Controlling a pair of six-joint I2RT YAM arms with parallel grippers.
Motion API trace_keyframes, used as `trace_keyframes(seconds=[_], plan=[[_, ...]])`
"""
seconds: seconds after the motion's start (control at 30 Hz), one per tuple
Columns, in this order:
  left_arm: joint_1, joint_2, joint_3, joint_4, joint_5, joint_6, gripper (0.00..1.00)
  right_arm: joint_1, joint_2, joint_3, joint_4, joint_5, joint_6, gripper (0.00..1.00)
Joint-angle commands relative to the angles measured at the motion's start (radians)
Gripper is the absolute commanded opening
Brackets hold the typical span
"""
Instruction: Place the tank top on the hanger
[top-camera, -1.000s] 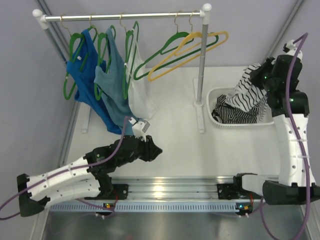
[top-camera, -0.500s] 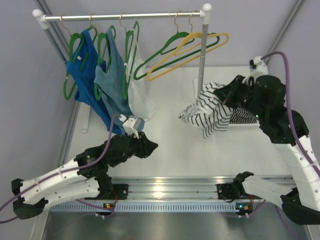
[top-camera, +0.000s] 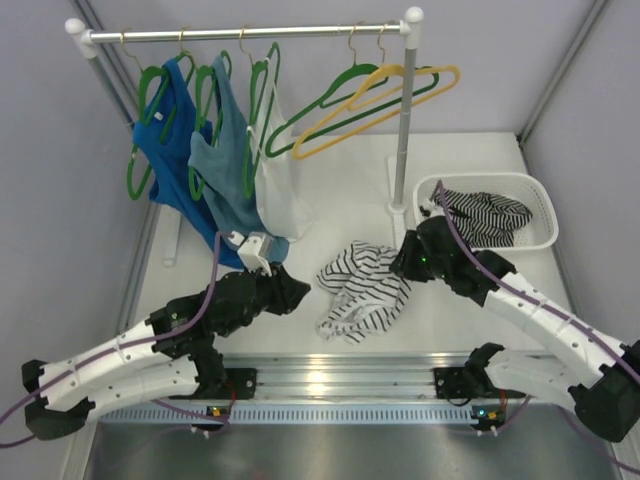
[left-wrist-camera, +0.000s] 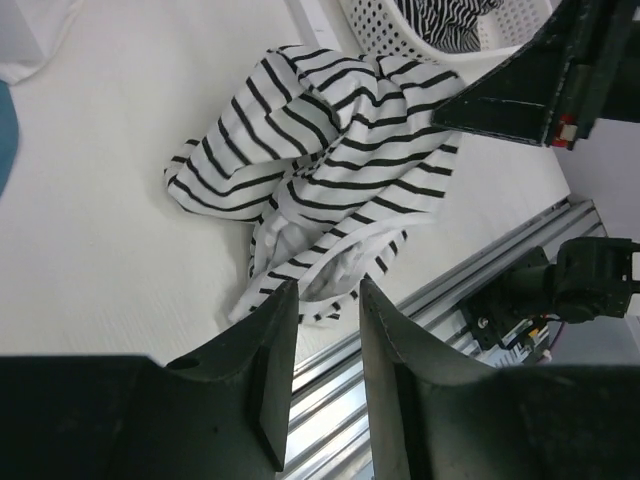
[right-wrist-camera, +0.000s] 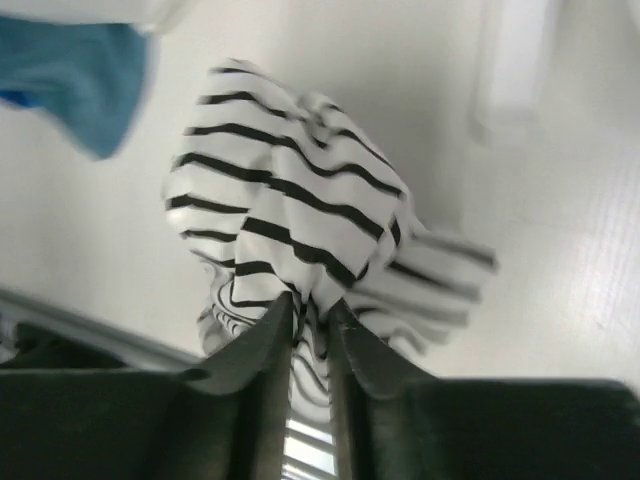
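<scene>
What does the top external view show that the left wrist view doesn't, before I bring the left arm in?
Only the top external view shows the rail, the free green hanger on it, the hung blue top and the left arm itself. Only the left wrist view shows the left tool with its fingers apart and nothing between them. Both show the tank top crumpled on the table, the basket holding a darker striped garment, and part of the right arm beside the tank top.

Matt soft cloth tank top (top-camera: 362, 290), perf. plastic basket (top-camera: 530, 238), shiny metal rail (top-camera: 250, 33).
</scene>
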Motion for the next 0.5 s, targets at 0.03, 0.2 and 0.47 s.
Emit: trace_keyframes(seconds=[0.03, 0.2, 0.47], plan=[[-0.002, 0.009, -0.065, 0.038, 0.003, -0.032, 0.36, -0.150, -0.103, -0.164, 0.014, -0.016, -0.033, 0.43], [-0.002, 0.024, -0.115, 0.055, 0.006, -0.054, 0.36, -0.021, -0.171, -0.140, -0.052, 0.079, -0.029, 0.65], [-0.002, 0.020, -0.210, 0.095, 0.035, -0.093, 0.38, 0.416, -0.099, -0.138, -0.059, 0.289, 0.186, 0.62]])
